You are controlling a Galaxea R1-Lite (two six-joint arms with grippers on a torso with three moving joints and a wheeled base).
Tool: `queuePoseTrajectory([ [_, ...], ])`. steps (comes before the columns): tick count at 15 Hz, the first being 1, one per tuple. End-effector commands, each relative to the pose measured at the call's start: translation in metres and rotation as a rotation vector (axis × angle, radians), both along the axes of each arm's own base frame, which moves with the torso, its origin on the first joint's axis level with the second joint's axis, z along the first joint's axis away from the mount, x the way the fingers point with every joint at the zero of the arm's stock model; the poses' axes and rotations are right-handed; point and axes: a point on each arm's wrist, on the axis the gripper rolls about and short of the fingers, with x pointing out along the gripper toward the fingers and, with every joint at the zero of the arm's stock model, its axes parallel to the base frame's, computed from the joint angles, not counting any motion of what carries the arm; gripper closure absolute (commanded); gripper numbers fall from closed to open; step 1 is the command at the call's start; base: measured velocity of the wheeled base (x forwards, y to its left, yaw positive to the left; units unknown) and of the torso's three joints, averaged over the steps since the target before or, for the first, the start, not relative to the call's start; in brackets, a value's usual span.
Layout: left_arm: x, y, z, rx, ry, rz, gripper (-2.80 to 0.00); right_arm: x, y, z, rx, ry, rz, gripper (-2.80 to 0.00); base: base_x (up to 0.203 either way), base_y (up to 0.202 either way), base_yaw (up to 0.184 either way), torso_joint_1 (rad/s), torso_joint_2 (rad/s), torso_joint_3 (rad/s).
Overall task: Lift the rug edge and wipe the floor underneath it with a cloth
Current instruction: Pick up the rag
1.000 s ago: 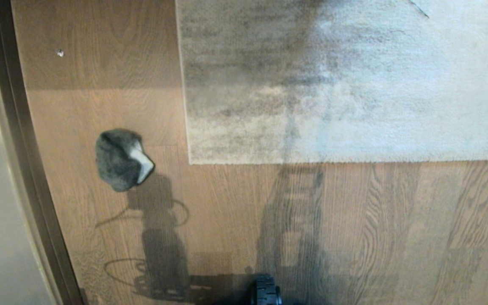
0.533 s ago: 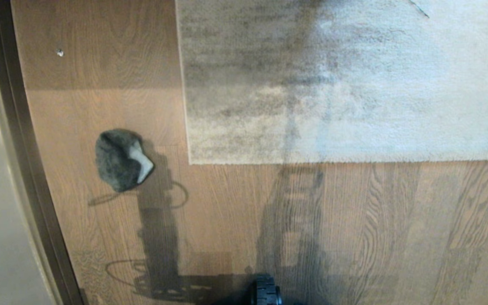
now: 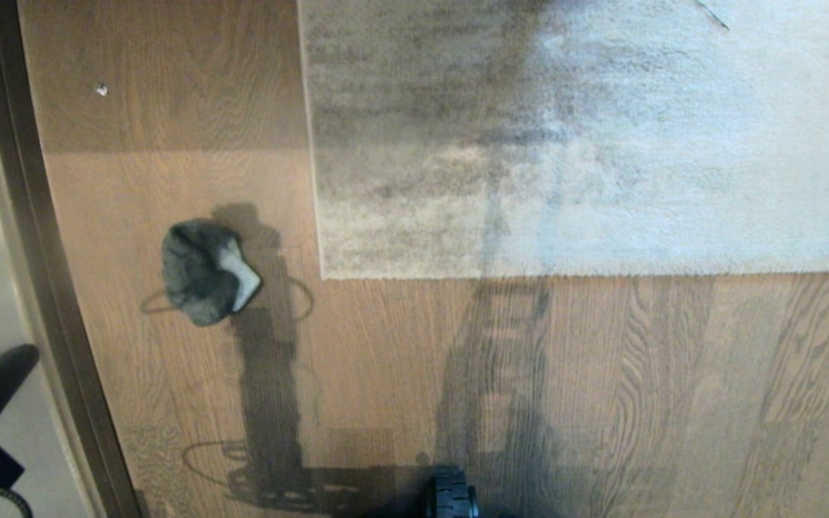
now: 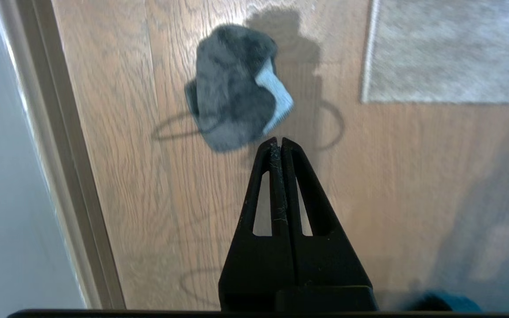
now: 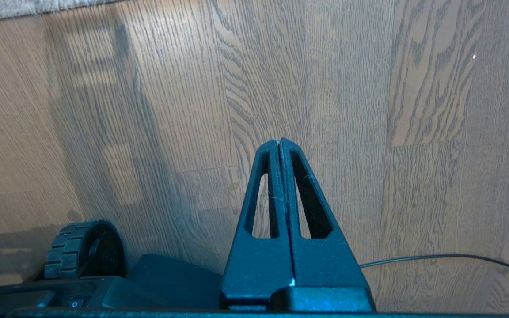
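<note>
At the far left of the head view a dark baseboard strip (image 3: 40, 237) runs along the wall, and the left hand (image 4: 277, 142) is only a black shape low in that corner. Its fingers are pressed together and hold nothing. Next comes the cloth (image 3: 206, 270), a small crumpled heap on the floor (image 3: 386, 374), with its white underside folded up on the side toward the rug. It looks very light and soft, so I think it will collapse when pinched; the raised fold at the white flap seems the best place to take it. To the right lies the rug edge (image 3: 529, 273), flat on the planks, its corner near the cloth but not touching it. The rug should be limp yet much heavier, so lifting at the corner would be easier than in the middle. The right hand (image 5: 279, 142) is also pressed together and empty, over bare floor.

Only the left wrist view shows the closed tips aimed just short of the cloth. Only the right wrist view shows a black cable (image 5: 449, 258) and the base wheel (image 5: 82, 249) from the side.
</note>
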Motion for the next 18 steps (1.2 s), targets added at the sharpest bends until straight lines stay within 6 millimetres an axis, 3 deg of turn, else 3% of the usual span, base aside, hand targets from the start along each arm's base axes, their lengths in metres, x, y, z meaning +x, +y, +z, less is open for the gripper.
queuePoseTrajectory([
  [1,0.03,0.002,-0.005,0.012,0.069,0.035,0.0,0.0,0.0,0.0,0.0,-0.001,0.0,0.0,0.0,0.0,0.0,0.0,0.0,0.0],
  [6,0.08,0.012,-0.007,0.034,0.034,0.095,0.0,0.0,0.0,0.0,0.0,-0.001,0.0,0.0,0.0,0.0,0.0,0.0,0.0,0.0],
  [7,0.088,0.014,-0.007,0.036,0.024,0.101,-2.8,0.0,0.0,0.0,0.0,-0.002,0.0,0.0,0.0,0.0,0.0,0.0,0.0,0.0],
  [18,0.133,0.024,-0.025,0.049,0.043,0.132,-2.8,0.0,0.0,0.0,0.0,-0.001,0.0,0.0,0.0,0.0,0.0,0.0,0.0,0.0],
])
